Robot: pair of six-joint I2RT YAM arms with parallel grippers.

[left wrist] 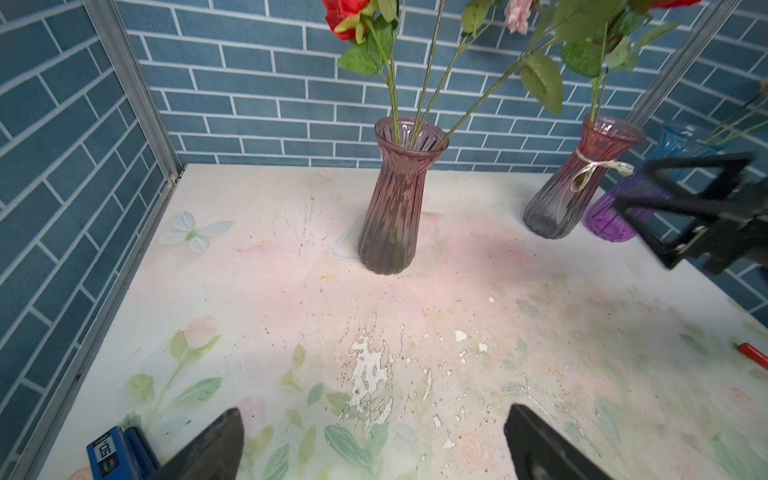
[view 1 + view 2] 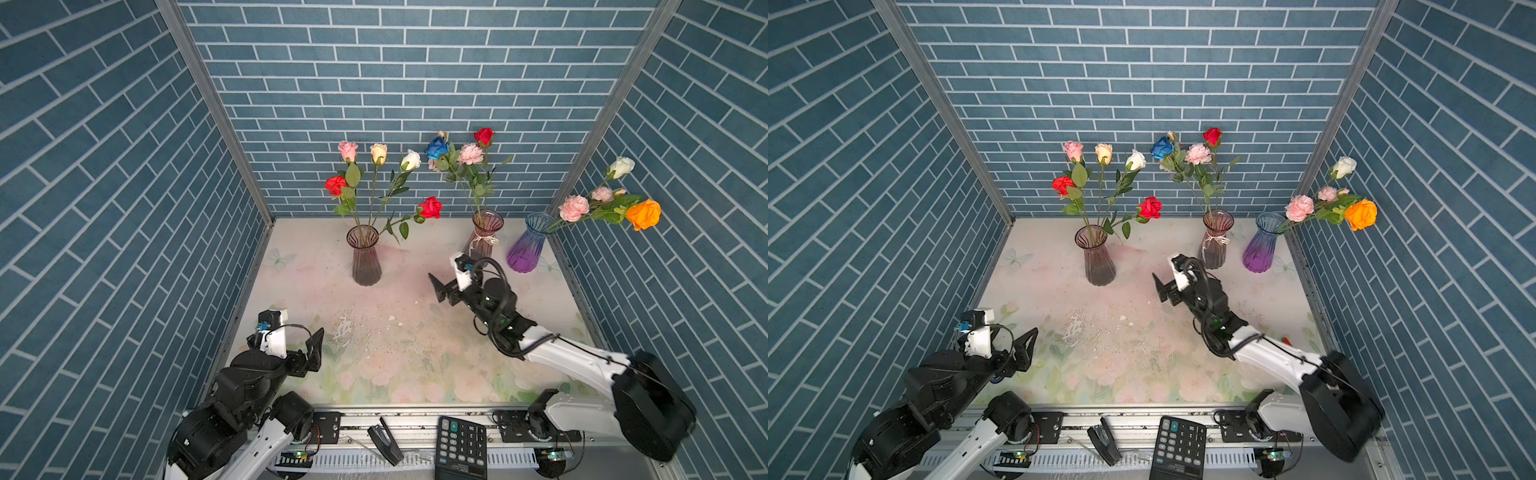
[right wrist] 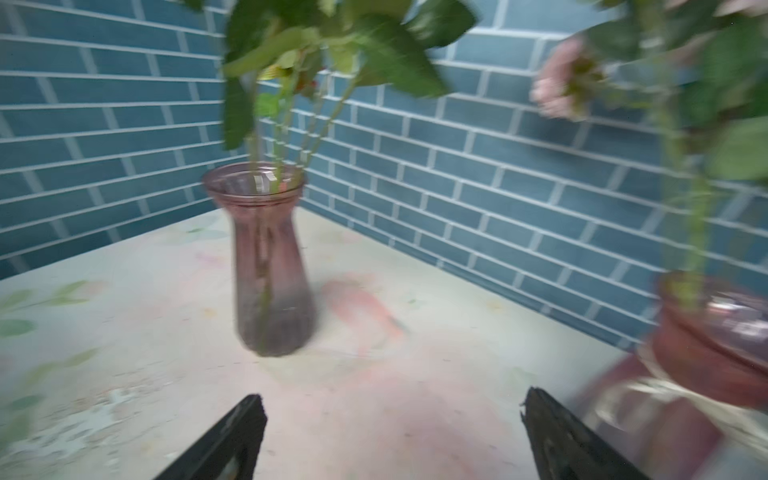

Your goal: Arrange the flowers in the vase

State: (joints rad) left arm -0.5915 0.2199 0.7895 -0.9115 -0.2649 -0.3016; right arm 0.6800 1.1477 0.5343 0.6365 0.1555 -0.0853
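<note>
1. The flowers (image 2: 411, 160) are all standing in vases along the back of the table (image 2: 374, 332).
2. Five are sitting in the left smoky-pink vase (image 2: 366, 259), with one red rose (image 2: 430, 207) drooping low to the right.
3. The middle pink vase (image 2: 482, 239), tied with a ribbon, is holding blue, pink and red blooms.
4. The purple-and-blue vase (image 2: 527, 249) is carrying a bunch of white, pink and orange blooms that is leaning toward the right wall.
5. The right gripper (image 2: 437, 287) is hovering between the left and middle vases, its jaws spread wide and empty.
6. The left gripper (image 2: 316, 347) is hanging near the front left corner, released and grasping nothing.
</note>
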